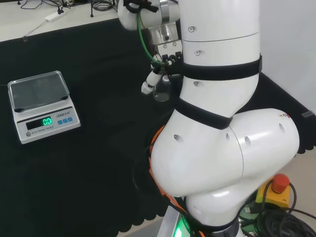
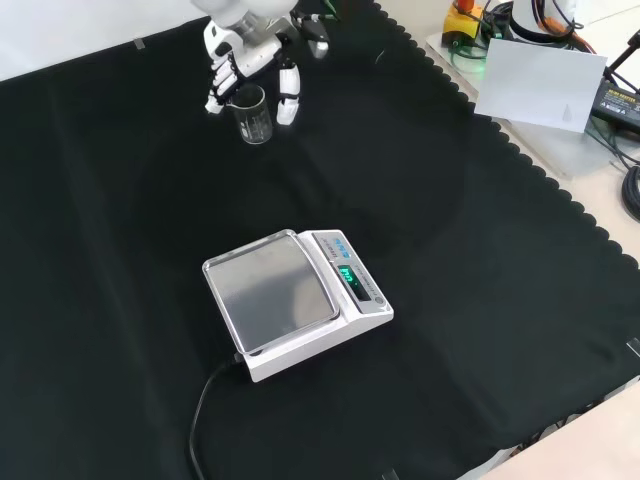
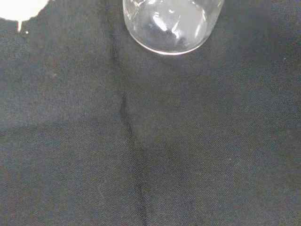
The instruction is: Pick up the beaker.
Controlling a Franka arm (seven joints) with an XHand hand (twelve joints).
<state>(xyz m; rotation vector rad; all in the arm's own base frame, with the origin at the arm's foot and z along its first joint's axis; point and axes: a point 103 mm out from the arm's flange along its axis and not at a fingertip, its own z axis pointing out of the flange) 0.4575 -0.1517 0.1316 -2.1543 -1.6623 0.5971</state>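
A small clear glass beaker (image 2: pixel 253 114) stands upright on the black cloth near the top left of the front view. The hand (image 2: pixel 247 55) hangs over it, with white fingertips (image 2: pixel 215 97) on one side and the thumb (image 2: pixel 288 103) on the other. They reach down beside the glass, and a small gap shows on each side. In the head view the beaker (image 1: pixel 161 89) sits just left of the big white arm link, with a finger (image 1: pixel 149 82) beside it. The wrist view has the beaker (image 3: pixel 172 24) close by, standing empty on the cloth.
A white digital scale (image 2: pixel 296 301) with a steel pan stands mid-cloth in the front view, its cable (image 2: pixel 204 405) trailing toward the near edge. In the head view the scale (image 1: pixel 42 105) is far left. A white sheet (image 2: pixel 540 84) lies beyond the cloth's scalloped right edge.
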